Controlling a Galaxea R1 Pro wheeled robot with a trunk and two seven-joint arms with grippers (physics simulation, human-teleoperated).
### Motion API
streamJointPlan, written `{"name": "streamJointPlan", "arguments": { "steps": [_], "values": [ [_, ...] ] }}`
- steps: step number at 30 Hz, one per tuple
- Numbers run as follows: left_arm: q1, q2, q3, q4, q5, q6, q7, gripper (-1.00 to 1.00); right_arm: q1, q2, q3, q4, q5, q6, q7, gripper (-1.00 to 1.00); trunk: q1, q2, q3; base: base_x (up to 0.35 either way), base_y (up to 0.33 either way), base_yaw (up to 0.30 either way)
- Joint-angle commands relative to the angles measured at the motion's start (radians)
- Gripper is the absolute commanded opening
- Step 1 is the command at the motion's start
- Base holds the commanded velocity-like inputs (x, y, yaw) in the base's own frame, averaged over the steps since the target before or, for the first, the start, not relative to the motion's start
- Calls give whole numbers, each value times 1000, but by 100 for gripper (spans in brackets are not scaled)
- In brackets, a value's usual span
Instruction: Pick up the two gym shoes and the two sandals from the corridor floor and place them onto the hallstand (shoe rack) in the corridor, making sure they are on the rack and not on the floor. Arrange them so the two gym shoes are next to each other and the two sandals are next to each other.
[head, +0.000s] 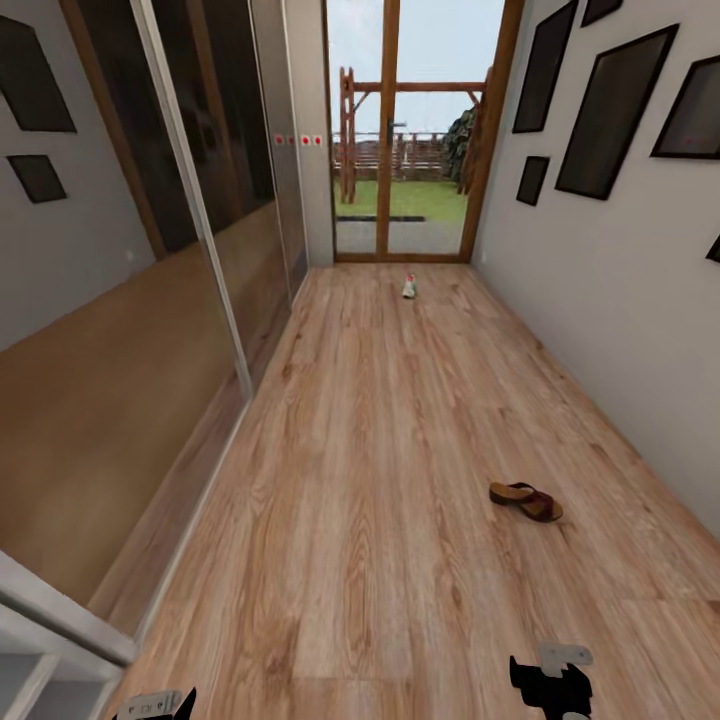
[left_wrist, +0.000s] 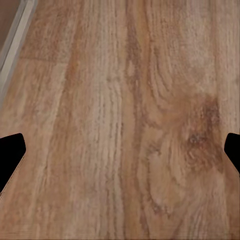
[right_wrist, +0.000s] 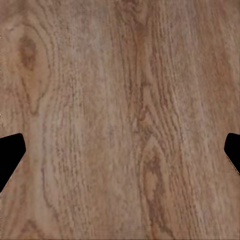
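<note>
One brown sandal (head: 526, 501) lies flat on the corridor floor (head: 400, 450), to the right of the middle, a good way ahead of my right gripper (head: 550, 685). One cream-white gym shoe (head: 409, 287) stands far off near the glass door. A light grey corner of the hallstand (head: 40, 650) shows at the bottom left. My left gripper (head: 160, 703) hangs low at the bottom edge. In both wrist views the black fingertips (left_wrist: 10, 152) (right_wrist: 10, 152) stand wide apart over bare planks, so both grippers are open and hold nothing.
A mirrored sliding wardrobe (head: 190, 230) runs along the left side. The right wall (head: 600, 300) carries dark picture frames. A glass door (head: 410, 130) with a wooden frame closes the far end of the corridor.
</note>
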Motion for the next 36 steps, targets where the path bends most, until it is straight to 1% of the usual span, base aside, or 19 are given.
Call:
{"name": "streamJointPlan", "arguments": {
  "steps": [1,36],
  "values": [
    [-1,0,4,1,9,0,-10,100,-1,0,-8,1,11,-3,-3,100,0,0,-1,339,0,0],
    [-1,0,4,1,9,0,-10,100,-1,0,-8,1,11,-3,-3,100,0,0,-1,339,0,0]
  ]
}}
